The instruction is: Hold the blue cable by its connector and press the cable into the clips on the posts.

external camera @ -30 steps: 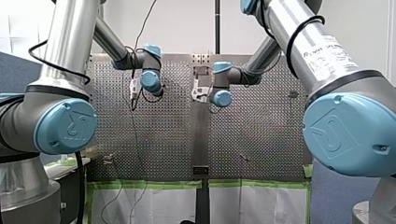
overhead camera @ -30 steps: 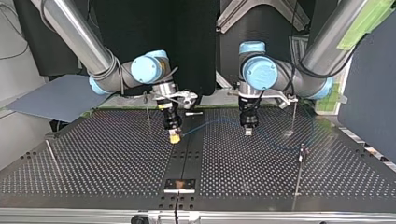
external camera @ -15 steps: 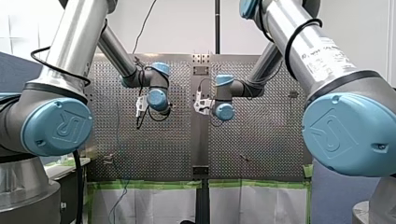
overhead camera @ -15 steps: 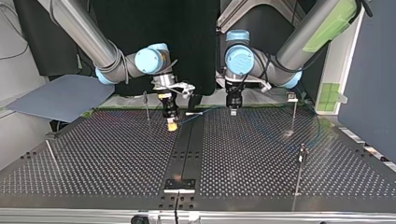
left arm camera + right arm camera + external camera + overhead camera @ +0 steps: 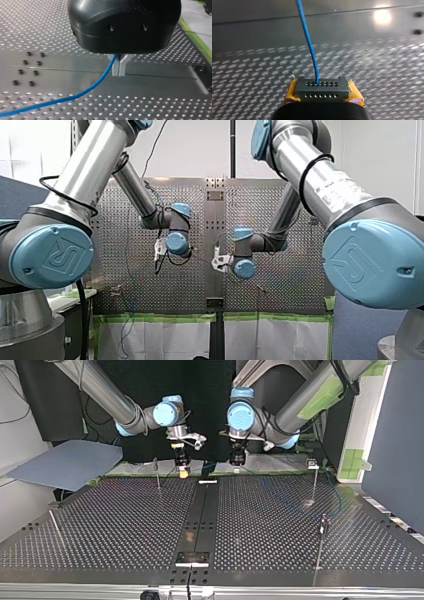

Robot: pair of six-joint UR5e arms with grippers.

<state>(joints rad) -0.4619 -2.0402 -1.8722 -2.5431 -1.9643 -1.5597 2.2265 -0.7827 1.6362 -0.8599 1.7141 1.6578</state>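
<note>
In the right wrist view, my right gripper [image 5: 322, 93] is shut on a dark grey connector [image 5: 322, 86], which sits between its yellow pads [image 5: 355, 97]. The blue cable [image 5: 308, 40] leaves the connector and runs ahead over the table. My left gripper [image 5: 119, 72] has its metal fingers shut on the blue cable [image 5: 100, 81], which trails away beneath it. In the top view both grippers hang close together above the table's far edge, the right gripper [image 5: 183, 471] at the view's left and the left gripper [image 5: 236, 459] beside it. Thin posts [image 5: 157, 474] [image 5: 314, 480] stand nearby.
The perforated table [image 5: 100, 525] has a smooth dark strip [image 5: 200, 520] down its middle. Two more posts stand nearer the top view's camera, a tall one [image 5: 320, 545] at its right and a leaning one [image 5: 56, 530] at its left. A grey sheet [image 5: 65, 462] lies off the far left corner.
Both arms have carried the cable from over the table's middle toward its far edge in the top view, and higher. The grippers have drawn closer together, and both grips hold.
</note>
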